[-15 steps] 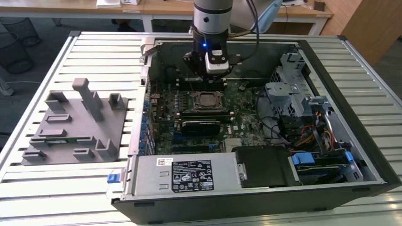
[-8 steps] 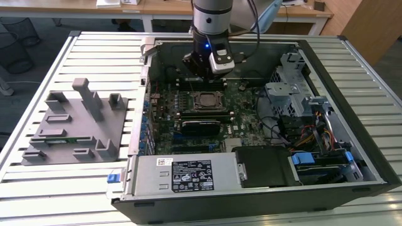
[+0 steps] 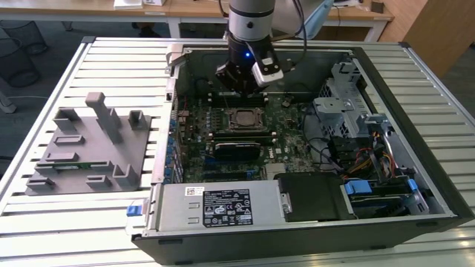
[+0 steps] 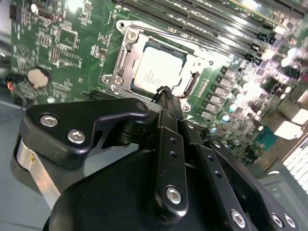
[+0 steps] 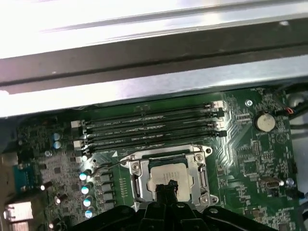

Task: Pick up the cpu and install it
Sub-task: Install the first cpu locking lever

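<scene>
The cpu [image 4: 158,70] is a small square chip with a silvery top, lying flat inside the metal-framed socket [image 4: 122,57] on the green motherboard [image 4: 62,38]. It shows again in the first wrist view, cpu [image 5: 166,173], and in the exterior view, cpu [image 3: 243,118]. My gripper [image 4: 163,91] hangs just above the chip's edge, its black fingers [image 4: 166,125] pressed together and nothing between them. In the exterior view the gripper [image 3: 239,84] is inside the open computer case, slightly behind the socket.
Memory slots [image 5: 149,127] run beside the socket, near the case wall [image 5: 144,62]. A black block [image 3: 237,149] sits in front of the socket. The power supply [image 3: 222,206] and drive cage [image 3: 371,150] crowd the case. A grey fixture [image 3: 85,144] stands on the exterior view's left.
</scene>
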Robot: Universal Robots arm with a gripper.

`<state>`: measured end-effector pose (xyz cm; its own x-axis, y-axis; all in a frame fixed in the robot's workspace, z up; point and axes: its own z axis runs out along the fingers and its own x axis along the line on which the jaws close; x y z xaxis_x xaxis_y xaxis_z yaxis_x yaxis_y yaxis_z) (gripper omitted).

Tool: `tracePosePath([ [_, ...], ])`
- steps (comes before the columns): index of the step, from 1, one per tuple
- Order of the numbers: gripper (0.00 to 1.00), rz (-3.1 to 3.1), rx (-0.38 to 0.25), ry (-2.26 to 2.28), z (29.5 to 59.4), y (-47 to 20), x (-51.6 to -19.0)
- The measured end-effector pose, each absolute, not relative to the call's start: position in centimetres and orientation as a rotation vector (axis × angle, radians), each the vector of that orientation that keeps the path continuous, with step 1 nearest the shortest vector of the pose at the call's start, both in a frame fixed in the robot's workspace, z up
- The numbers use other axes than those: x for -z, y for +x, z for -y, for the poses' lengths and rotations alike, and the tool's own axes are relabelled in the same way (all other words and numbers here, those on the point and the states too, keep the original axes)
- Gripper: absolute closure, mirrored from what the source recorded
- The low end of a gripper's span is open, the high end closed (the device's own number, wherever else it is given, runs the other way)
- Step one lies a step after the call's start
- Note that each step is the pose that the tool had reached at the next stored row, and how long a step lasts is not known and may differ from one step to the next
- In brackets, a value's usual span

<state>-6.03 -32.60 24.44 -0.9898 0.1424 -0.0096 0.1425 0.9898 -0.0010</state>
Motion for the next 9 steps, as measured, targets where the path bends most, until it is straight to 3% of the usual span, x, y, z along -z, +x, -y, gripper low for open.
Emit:
tracePosePath([
  [9,0.89,-3.132,0.002,0.049,32.59,-6.03,-24.84],
])
